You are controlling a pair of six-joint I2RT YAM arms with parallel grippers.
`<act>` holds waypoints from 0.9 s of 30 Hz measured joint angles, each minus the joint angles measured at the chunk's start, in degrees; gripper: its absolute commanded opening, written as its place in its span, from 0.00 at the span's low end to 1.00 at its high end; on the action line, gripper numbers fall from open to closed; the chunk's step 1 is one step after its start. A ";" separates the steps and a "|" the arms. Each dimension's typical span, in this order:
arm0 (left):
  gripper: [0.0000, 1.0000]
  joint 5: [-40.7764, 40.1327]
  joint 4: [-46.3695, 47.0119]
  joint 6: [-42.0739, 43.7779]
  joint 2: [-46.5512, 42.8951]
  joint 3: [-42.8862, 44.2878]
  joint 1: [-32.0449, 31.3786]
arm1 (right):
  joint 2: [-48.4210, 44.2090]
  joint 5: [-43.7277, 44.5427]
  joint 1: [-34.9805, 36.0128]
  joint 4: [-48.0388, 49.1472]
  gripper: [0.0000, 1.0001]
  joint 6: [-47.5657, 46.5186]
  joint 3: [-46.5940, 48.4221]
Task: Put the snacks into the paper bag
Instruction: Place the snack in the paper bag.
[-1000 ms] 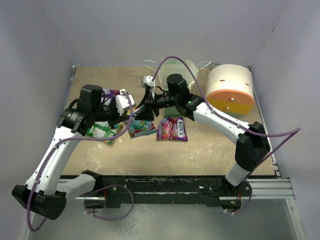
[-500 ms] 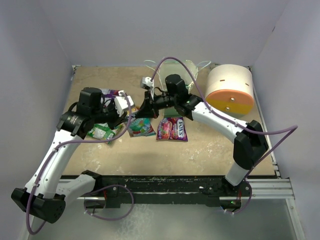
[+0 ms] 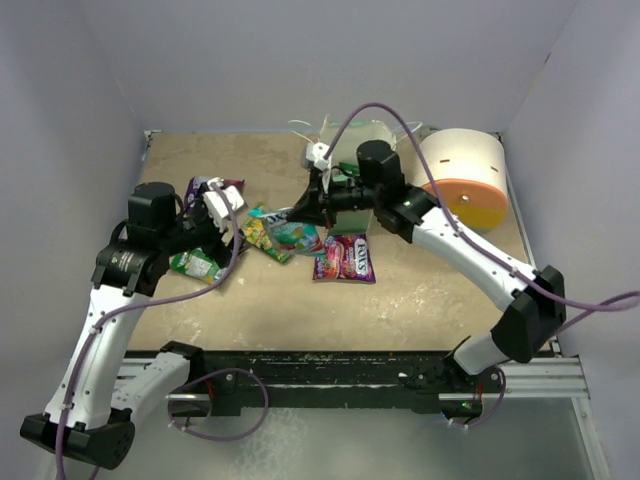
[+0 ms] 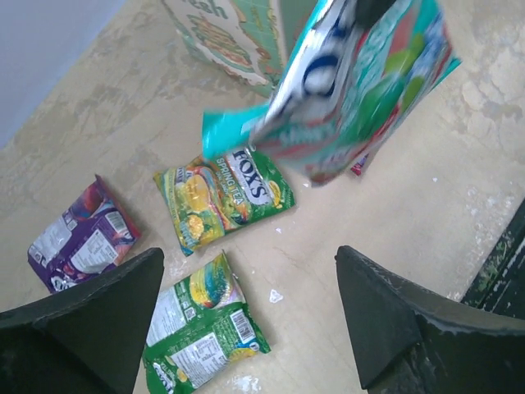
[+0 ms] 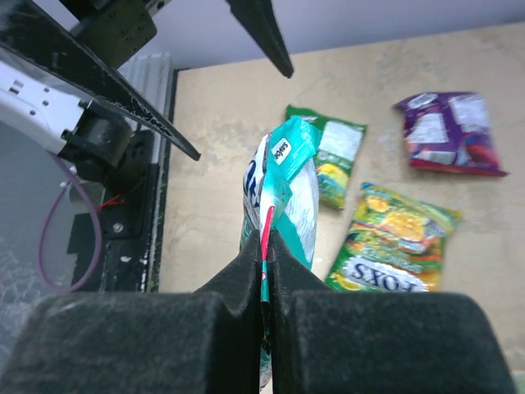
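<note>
My right gripper (image 5: 267,246) is shut on the edge of a teal snack packet (image 5: 283,193), which hangs above the table (image 3: 295,236) under the right gripper (image 3: 306,210). My left gripper (image 4: 248,275) stands open and empty to its left (image 3: 228,215). Below it lie a green packet (image 4: 201,328), a green-yellow packet (image 4: 221,197) and a purple one (image 4: 78,238). A magenta packet (image 3: 345,257) lies flat in the middle. The paper bag (image 3: 368,135) stands upright at the back, partly hidden by my right arm.
A white cylinder with an orange-yellow face (image 3: 462,180) lies at the back right, beside the bag. Grey walls close the table on three sides. The black rail (image 3: 330,365) runs along the near edge.
My left gripper opened, let go of the teal packet and drew back to the left. My right gripper shut on that packet and lifted it a little to the right.
</note>
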 measured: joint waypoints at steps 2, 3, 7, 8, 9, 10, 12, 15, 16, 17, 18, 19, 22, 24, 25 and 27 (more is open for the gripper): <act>0.94 1.11 0.94 -1.38 -1.33 -0.66 2.47 | -2.08 0.66 -1.40 -0.74 0.00 -0.31 0.92; 0.96 1.62 1.27 -1.97 -1.97 -0.96 3.67 | -2.84 0.96 -2.21 -1.03 0.00 -0.33 1.55; 0.99 2.69 2.54 -4.15 -4.11 -1.95 7.13 | -5.46 3.06 -6.62 -1.92 0.00 -0.04 4.94; 0.99 2.71 2.82 -4.57 -4.70 -2.23 7.76 | -5.92 3.69 -7.56 -2.08 0.00 0.07 5.75; 0.99 2.71 3.30 -4.96 -5.29 -2.62 8.24 | -6.40 4.81 -8.61 -2.29 0.00 0.17 6.75; 0.99 2.69 3.58 -5.35 -5.73 -2.91 8.52 | -6.75 5.88 -9.57 -2.64 0.00 0.17 7.91; 0.99 2.64 4.15 -5.86 -6.36 -3.61 9.11 | -7.19 8.72 -11.06 -4.07 0.00 -0.07 10.69; 0.99 2.60 4.33 -6.27 -6.47 -4.00 9.73 | -7.28 13.97 -12.57 -5.77 0.00 -1.09 14.88; 0.99 2.58 4.44 -6.47 -6.47 -4.11 9.77 | -7.28 15.96 -13.03 -6.12 0.00 -1.77 16.24; 0.99 2.56 4.59 -6.73 -6.47 -4.17 10.03 | -7.26 17.40 -13.33 -6.32 0.00 -2.40 17.07; 0.99 2.56 4.68 -6.88 -6.47 -4.17 10.19 | -7.26 19.02 -13.64 -6.56 0.00 -3.30 18.01; 0.99 2.56 4.85 -6.93 -6.34 -4.26 10.21 | -7.13 20.39 -13.86 -6.75 0.00 -4.17 18.73; 0.99 2.56 5.03 -6.99 -6.29 -4.70 10.38 | -5.86 24.02 -14.40 -7.39 0.00 -7.30 21.16; 0.99 2.56 5.05 -7.02 -6.32 -4.76 10.54 | -4.55 25.49 -14.62 -7.58 0.00 -9.14 22.36; 0.99 2.56 5.07 -7.02 -6.34 -4.79 10.54 | -3.61 26.16 -14.67 -7.69 0.00 -10.14 22.88; 0.99 2.56 5.14 -7.04 -6.49 -5.03 10.54 | -1.92 27.19 -14.71 -7.72 0.00 -12.02 23.10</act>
